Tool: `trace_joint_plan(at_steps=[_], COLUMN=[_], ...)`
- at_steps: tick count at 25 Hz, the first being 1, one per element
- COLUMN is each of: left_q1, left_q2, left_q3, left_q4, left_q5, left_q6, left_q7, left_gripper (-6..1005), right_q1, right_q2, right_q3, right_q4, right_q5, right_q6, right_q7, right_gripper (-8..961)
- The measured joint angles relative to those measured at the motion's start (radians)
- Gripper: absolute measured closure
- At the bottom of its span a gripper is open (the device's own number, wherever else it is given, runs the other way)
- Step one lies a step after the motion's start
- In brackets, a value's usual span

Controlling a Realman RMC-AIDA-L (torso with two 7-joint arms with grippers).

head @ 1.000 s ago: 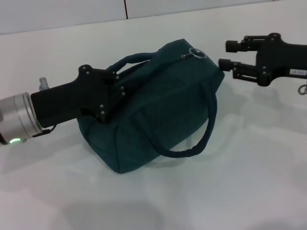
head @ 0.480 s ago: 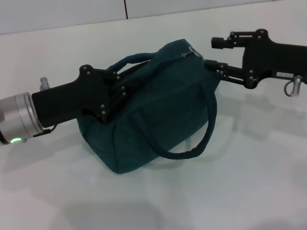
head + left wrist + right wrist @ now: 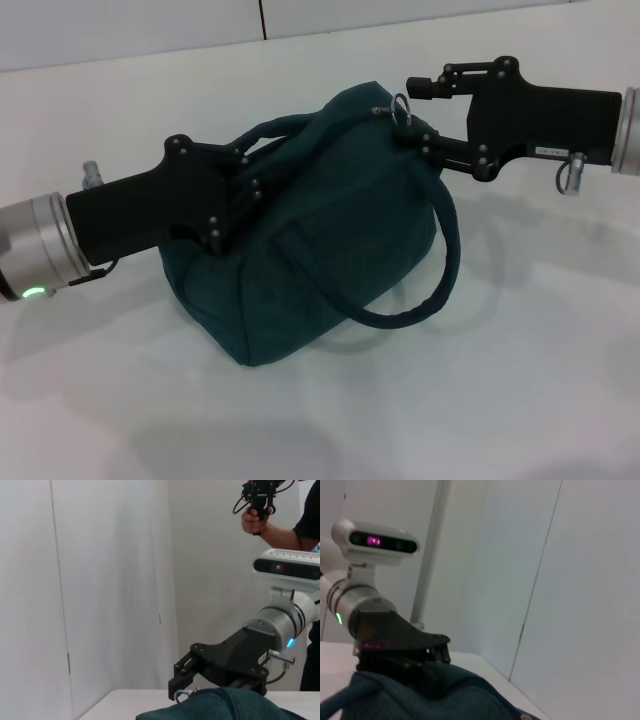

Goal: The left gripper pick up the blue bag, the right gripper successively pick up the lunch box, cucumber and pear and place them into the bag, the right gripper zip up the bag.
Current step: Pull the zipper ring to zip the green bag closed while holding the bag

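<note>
Blue bag (image 3: 320,230) sits mid-tabletop (image 3: 520,380), held at one end by your left gripper (image 3: 235,200). Your right gripper (image 3: 412,112) is at the other end, fingers half open at the zipper ring (image 3: 401,106); they do not pinch it.

Right tool (image 3: 412,108) moved in onto zipper ring (image 3: 401,106) (bag top).

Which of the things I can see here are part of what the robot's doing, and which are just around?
Part of the job:
- blue bag
- zip pull ring
- left claw, at the bag's far handle
- right claw, at the ring

Just around:
- white table
- a person's hand with a controller, in the left wrist view

The lunch box, cucumber and pear are not visible.
</note>
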Motion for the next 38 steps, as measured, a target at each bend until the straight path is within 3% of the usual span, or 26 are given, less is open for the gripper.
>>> trace_joint_plan(at_steps=[5, 13, 18, 29, 38], left_q1=[-0.002, -0.007, -0.011, -0.003, -0.01], left_q2=[0.0, 0.0, 0.0, -0.001, -0.001], left_q3=[0.0, 0.0, 0.0, 0.0, 0.0], left_q4=[0.0, 0.004, 0.013, 0.015, 0.038], left_q5=[-0.003, -0.003, 0.003, -0.001, -0.003], left_q6=[-0.005, -0.03, -0.031, -0.047, -0.101], left_q7=[0.0, 0.0, 0.012, 0.023, 0.02], left_gripper=[951, 950, 950, 951, 951], right_q1=[0.002, 0.008, 0.009, 0.001, -0.01], right_q2=[0.0, 0.0, 0.0, 0.001, 0.001], right_q3=[-0.004, -0.028, -0.045, -0.13, -0.131], right_q4=[0.001, 0.013, 0.013, 0.013, 0.014], right_q5=[-0.004, -0.001, 0.004, 0.043, 0.071], right_q6=[0.018, 0.073, 0.101, 0.181, 0.206], right_q7=[0.0, -0.001, -0.003, -0.087, -0.091], right_gripper=[503, 604, 790, 899, 861])
